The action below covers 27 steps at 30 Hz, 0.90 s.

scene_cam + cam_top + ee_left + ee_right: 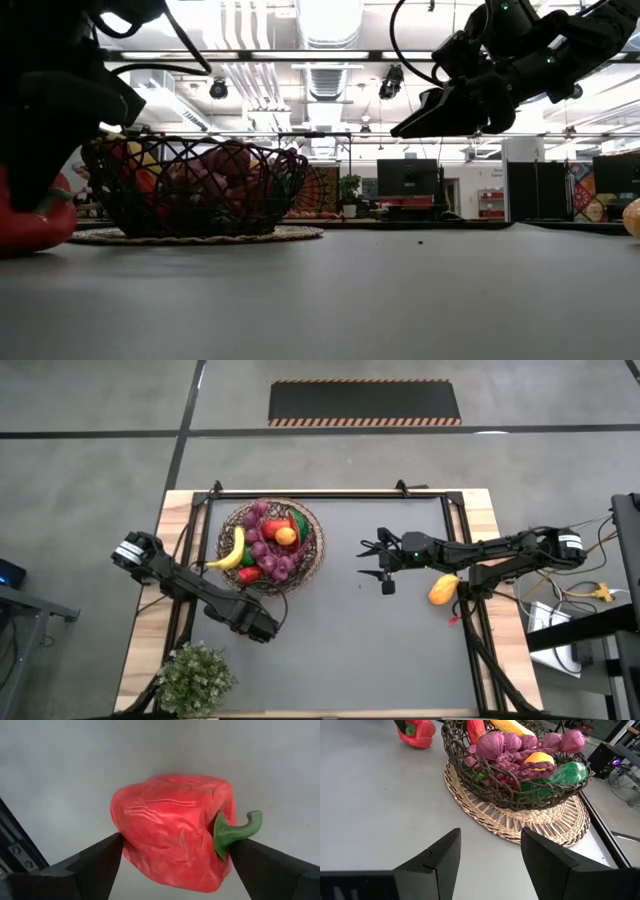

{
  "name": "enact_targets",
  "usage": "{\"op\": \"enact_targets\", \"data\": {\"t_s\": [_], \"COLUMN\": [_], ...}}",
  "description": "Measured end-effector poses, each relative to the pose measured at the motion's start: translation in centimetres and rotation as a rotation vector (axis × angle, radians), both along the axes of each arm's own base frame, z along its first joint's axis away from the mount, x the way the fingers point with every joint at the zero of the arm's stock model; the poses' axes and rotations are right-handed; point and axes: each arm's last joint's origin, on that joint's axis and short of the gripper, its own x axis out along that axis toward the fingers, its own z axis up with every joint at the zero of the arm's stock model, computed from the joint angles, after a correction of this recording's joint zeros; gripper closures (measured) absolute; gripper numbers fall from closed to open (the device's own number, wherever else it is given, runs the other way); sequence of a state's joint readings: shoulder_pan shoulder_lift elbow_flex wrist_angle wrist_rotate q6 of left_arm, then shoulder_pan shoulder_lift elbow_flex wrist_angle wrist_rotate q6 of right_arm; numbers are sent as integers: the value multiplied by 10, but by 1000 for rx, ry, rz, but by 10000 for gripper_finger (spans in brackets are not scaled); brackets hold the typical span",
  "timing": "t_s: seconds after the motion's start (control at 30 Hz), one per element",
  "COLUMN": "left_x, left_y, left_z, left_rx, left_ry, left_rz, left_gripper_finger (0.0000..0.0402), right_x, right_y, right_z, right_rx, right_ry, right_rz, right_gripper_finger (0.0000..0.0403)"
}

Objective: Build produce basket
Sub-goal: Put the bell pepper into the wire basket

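A grey table (330, 650) with pale wooden edges and a black frame stands on a concrete floor. On it lies a round woven straw mat (545, 822), pale with darker rings. A small green potted plant (196, 678) sits at the near-left corner. Beyond the far edge, a black floor mat with striped borders (364, 402) lies flat. Dark screens stand in the room behind.
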State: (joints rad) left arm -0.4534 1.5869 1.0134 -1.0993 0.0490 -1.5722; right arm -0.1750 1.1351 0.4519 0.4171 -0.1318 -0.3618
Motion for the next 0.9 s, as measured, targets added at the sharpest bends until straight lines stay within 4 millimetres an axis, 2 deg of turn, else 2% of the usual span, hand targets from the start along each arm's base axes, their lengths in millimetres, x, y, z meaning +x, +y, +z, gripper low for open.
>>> {"op": "enact_targets", "data": {"t_s": [0.4, 0.53, 0.6, 0.73, 0.9], "left_x": [2, 11, 17, 36, 58], "left_y": [-1, -6, -11, -25, -38], "left_z": [2, 16, 28, 52, 65], "left_rx": [10, 9, 20, 53, 134], "left_ry": [-25, -123, -203, -474, -804], "left_rz": [-35, -51, -84, -211, -401], "left_gripper_finger": [145, 148, 148, 148, 148], "right_x": [0, 0, 0, 0, 0], "right_y": [0, 0, 0, 1, 5], "right_z": [0, 0, 0, 0, 2], "right_rx": [0, 0, -1, -6, 10], "right_ry": [-5, -5, -5, -9, -35], "right_rz": [-1, 0, 1, 51, 180], "right_gripper_finger": [211, 211, 211, 211, 211]}}
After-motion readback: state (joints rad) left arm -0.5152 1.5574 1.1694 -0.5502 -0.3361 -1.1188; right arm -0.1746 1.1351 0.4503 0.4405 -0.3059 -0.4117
